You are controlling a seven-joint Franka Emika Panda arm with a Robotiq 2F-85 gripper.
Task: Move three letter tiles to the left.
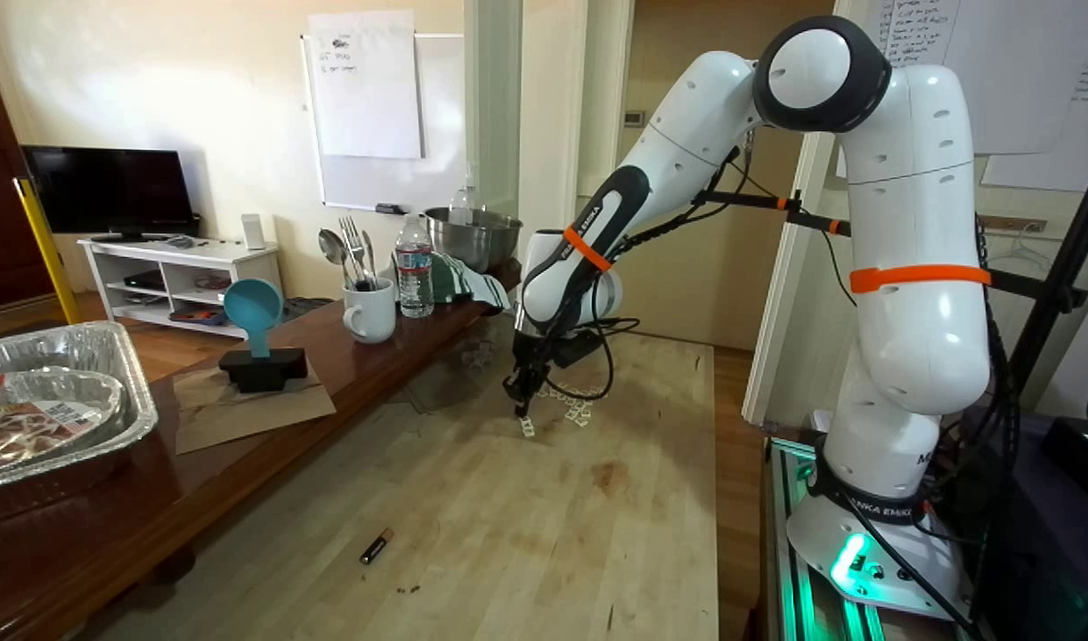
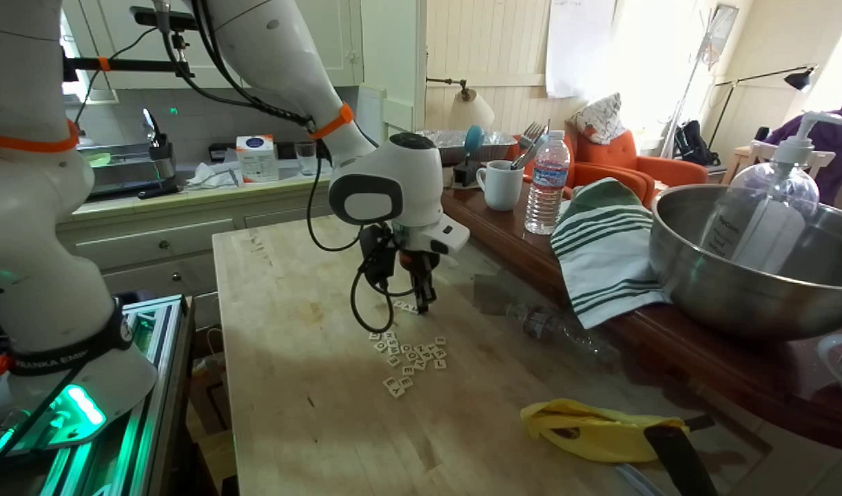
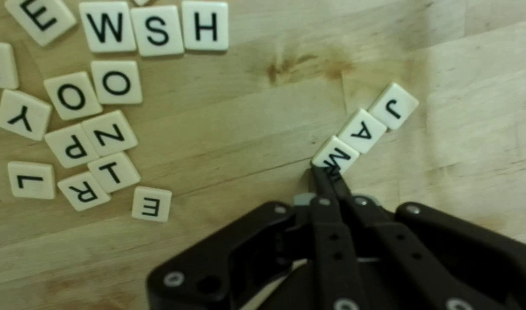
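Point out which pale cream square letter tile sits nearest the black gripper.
The pale cream square M tile, next to the matching A tile. In the wrist view, the black gripper partly covers it and no other tile.

— Count the letter tiles (image 3: 116,95) in the wrist view.
— Eighteen, counting a sliver at the top edge.
— Of those, in the slanting row?
— Just three; fifteen elsewhere.
— Next, white mugs (image 2: 501,189)?
— Two, including a partly cut-off one in an exterior view.
— Foil pans (image 1: 90,350)?
— Two again.
— And the singles?
— One each: gripper (image 3: 329,175), steel bowl (image 2: 731,296), pump bottle (image 2: 762,227), striped towel (image 2: 603,255), battery (image 1: 377,546), television (image 1: 108,189).
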